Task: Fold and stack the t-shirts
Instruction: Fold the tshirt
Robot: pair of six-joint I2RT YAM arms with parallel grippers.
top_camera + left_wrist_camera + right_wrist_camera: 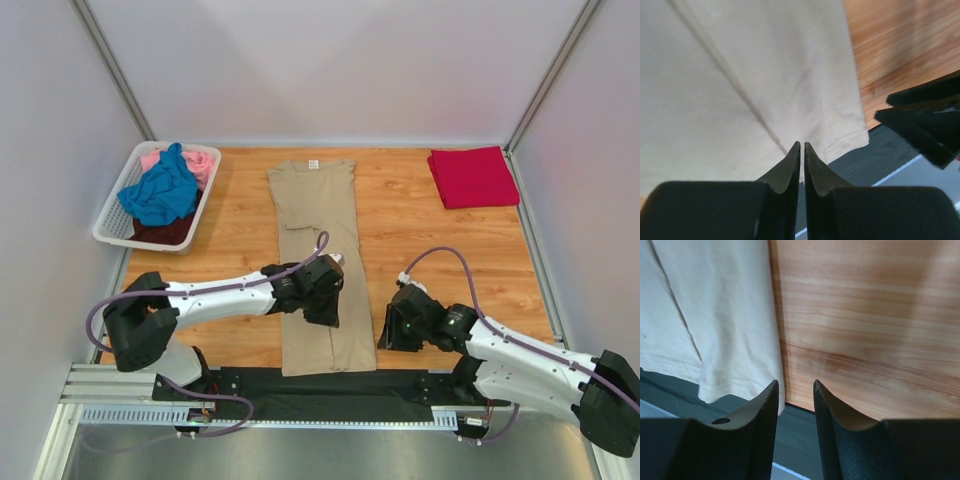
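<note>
A tan t-shirt (315,210) lies flat in the middle of the table, folded lengthwise into a long strip, collar at the far end. My left gripper (325,300) hovers over its lower half, shut and empty; in the left wrist view its tips (802,144) point at the tan cloth (740,75) near the hem. My right gripper (390,330) is open and empty over bare wood just right of the hem corner (715,370); its jaws (795,382) stand apart. A folded crimson t-shirt (473,176) lies at the back right. Blue (160,193), pink (200,162) and dark (165,232) shirts are crumpled in the basket.
The white lattice basket (110,228) stands at the back left by the wall. A black mat (330,390) runs along the near edge under the shirt's hem. White walls close in three sides. The right gripper's black body shows in the left wrist view (925,120).
</note>
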